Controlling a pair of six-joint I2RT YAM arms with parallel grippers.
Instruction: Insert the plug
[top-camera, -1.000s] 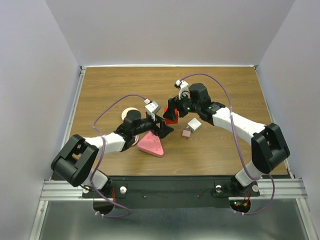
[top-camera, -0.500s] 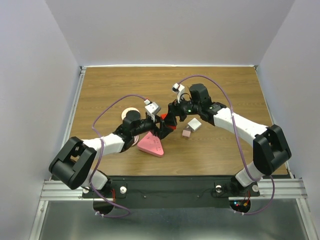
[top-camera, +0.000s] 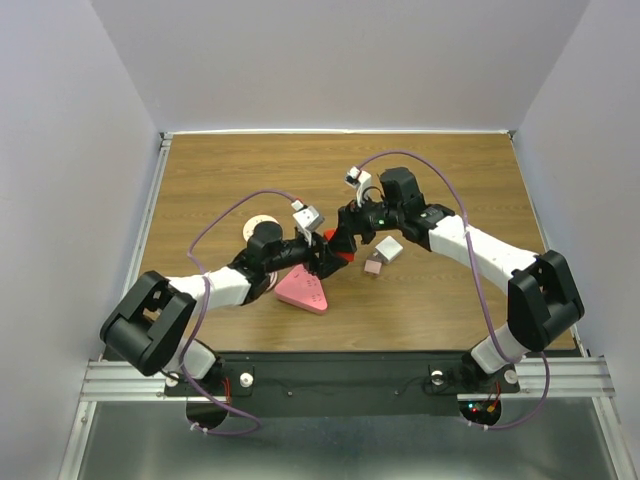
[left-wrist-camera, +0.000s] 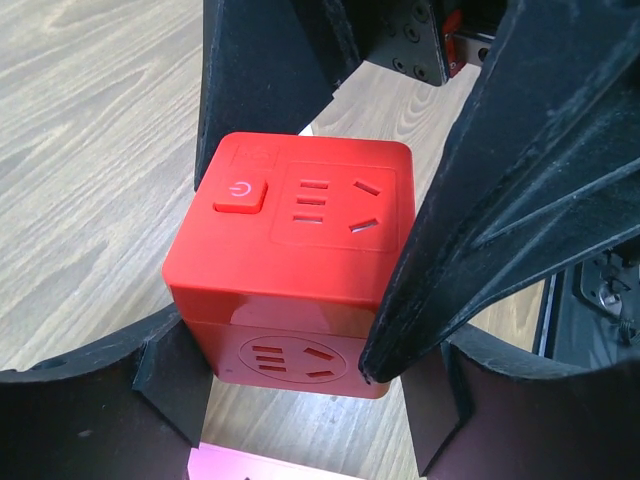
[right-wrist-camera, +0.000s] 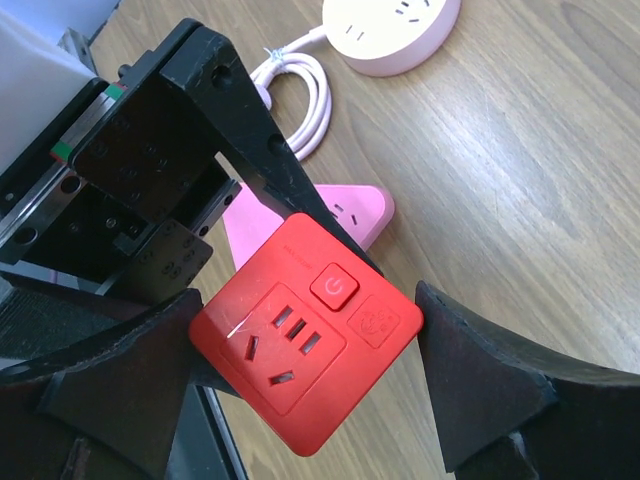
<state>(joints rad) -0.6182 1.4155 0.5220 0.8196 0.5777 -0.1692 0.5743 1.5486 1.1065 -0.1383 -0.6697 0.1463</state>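
A red socket cube (top-camera: 337, 247) with a power button is held off the table between the two grippers. My right gripper (top-camera: 346, 238) is shut on it; in the right wrist view its fingers press the sides of the cube (right-wrist-camera: 305, 350). My left gripper (top-camera: 322, 256) is open, its fingers either side of the cube (left-wrist-camera: 300, 250), the left one close against it. The right gripper's fingers (left-wrist-camera: 520, 180) cross in front of the cube in the left wrist view. No plug is in either gripper.
A pink triangular power strip (top-camera: 303, 288) lies under the left gripper and shows in the right wrist view (right-wrist-camera: 352, 205). A round pink socket (right-wrist-camera: 395, 28) with a coiled cable (right-wrist-camera: 300, 95) lies at the left. A white block (top-camera: 388, 249) and a small pink block (top-camera: 373, 267) lie right of the cube.
My right gripper has carried the red cube left and slightly down, to the left gripper. The left gripper's fingers now stand around the cube.
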